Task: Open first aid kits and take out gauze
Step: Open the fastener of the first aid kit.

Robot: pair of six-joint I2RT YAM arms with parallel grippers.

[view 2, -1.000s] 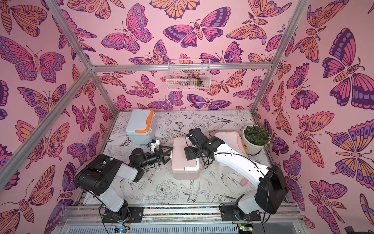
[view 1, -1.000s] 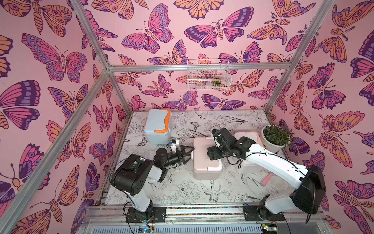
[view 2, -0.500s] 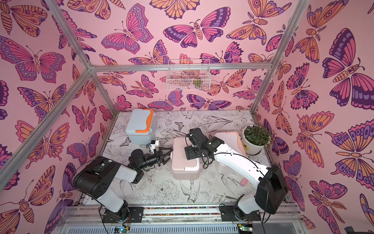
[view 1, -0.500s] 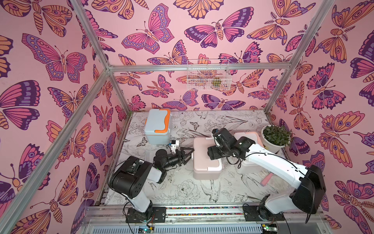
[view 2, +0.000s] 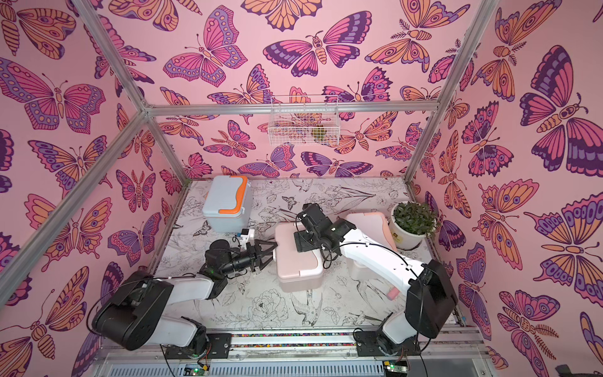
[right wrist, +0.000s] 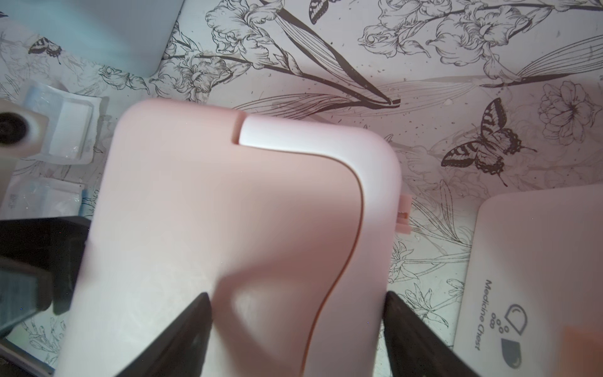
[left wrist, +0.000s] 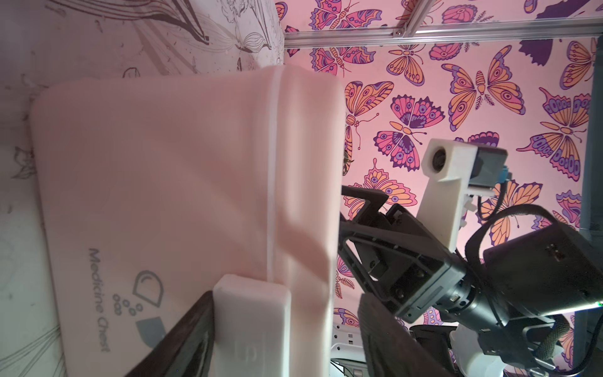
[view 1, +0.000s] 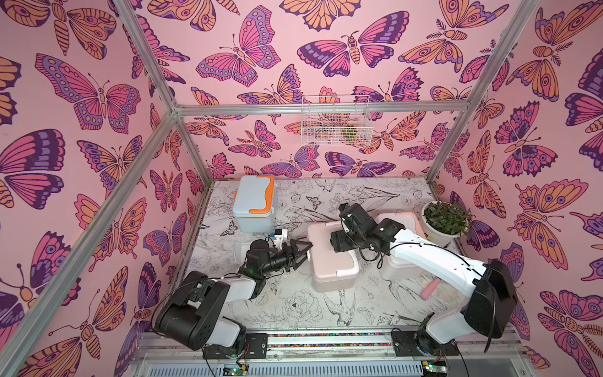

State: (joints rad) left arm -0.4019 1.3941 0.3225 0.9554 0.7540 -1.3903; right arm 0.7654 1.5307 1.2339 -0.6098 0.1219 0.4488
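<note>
- Pink case (view 1: 329, 264) is the one you are on: it stands mid-surface (view 1: 293, 310) with its lid down, so it is not open yet.
- Your left fingers (left wrist: 182, 342) are spread at the case's left side, either side of its pale latch (left wrist: 251, 326). One lies against the latch and the other stands clear of the lid, so nothing is gripped.
- Your right fingers (right wrist: 176, 342) are spread wide over the lid from above and hold nothing. Whether their tips press on it, I cannot tell.
- Two gauze packets (right wrist: 70, 130) already lie on the surface to the left of the pink case, near the blue case (view 1: 254, 202). I judge that at least one case has given up its gauze, but I cannot tell which.
- The blue case sits far left with its lid down.
- The white case (view 1: 404, 222) sits just right of the pink one, partly under your right arm, and looks shut too.
- Left to do, as I read it: free the latch, raise the pink lid and lift out its gauze. Then check any case not yet emptied.
</note>
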